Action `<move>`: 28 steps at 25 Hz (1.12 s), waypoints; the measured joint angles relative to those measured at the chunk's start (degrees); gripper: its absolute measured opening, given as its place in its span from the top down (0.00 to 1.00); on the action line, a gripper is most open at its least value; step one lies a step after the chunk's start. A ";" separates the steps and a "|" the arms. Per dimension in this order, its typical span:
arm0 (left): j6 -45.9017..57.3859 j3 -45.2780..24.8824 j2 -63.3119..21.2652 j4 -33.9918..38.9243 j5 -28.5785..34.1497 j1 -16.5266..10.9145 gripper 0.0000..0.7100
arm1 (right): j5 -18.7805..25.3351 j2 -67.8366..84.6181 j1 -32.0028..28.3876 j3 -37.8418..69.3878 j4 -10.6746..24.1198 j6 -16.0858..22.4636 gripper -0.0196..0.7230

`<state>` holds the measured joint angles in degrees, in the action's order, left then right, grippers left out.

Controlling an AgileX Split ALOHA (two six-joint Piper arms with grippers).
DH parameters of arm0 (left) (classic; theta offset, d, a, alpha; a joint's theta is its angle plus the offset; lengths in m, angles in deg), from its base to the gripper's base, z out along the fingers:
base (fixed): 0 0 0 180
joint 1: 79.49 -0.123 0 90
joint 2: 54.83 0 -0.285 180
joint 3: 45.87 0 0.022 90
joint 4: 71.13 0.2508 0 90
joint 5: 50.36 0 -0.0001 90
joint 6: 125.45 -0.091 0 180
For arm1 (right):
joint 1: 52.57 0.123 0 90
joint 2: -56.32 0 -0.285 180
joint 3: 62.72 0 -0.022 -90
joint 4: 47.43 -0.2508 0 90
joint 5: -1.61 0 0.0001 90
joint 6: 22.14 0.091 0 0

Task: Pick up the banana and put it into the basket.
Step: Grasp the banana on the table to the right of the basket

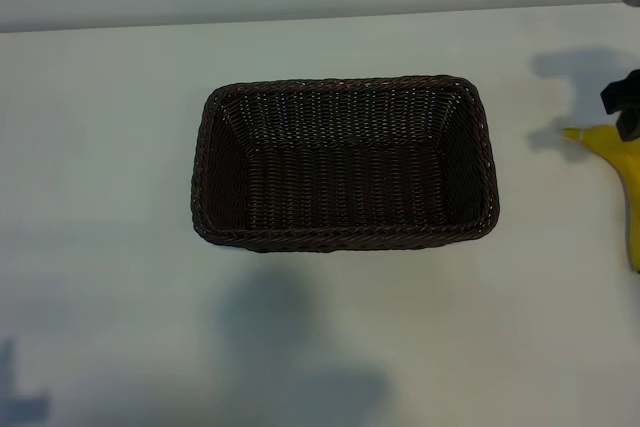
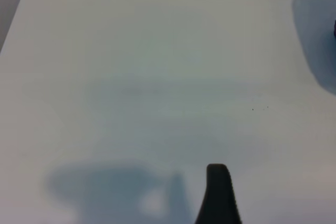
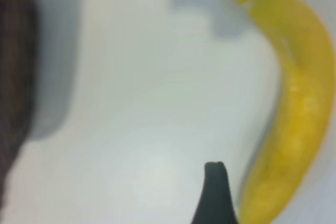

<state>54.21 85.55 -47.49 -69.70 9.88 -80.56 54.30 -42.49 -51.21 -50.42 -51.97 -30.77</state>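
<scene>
basket (image 1: 345, 162) sits mid-table (image 1: 120, 277), nothing inside; banana (image 1: 627, 172) lies flat on the table at its right edge, well apart from the basket, partly cut off by the exterior frame; right gripper (image 1: 622, 97) hangs well above the banana's tip end at that same edge, jaws spread, nothing pinched; its wrist view has one fingertip (image 3: 214, 192) just beside the banana (image 3: 294, 103), not touching it; left gripper jaws spread, over bare table, one fingertip (image 2: 218, 192) visible.
</scene>
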 joint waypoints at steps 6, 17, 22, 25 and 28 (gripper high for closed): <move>-0.05 0.00 0.00 0.00 0.00 0.00 0.20 | -0.85 -4.42 0.00 -0.18 1.33 0.25 0.22; -0.05 0.00 0.00 0.00 0.00 0.00 0.20 | -3.35 -11.77 -0.34 -0.18 3.90 0.25 0.22; -0.05 0.00 0.00 0.00 0.00 0.00 0.20 | -3.37 -12.68 -3.25 -0.21 3.92 0.25 0.22; -0.05 0.00 0.00 0.00 0.00 0.00 0.20 | -3.45 -12.68 -4.60 -0.21 3.03 -0.48 0.22; -0.05 0.00 0.00 0.00 0.00 0.00 0.20 | -3.63 -12.68 -4.66 -0.21 2.50 -1.04 0.22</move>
<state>54.16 85.55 -47.49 -69.70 9.88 -80.56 50.67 -55.17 -55.87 -50.63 -49.47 -31.81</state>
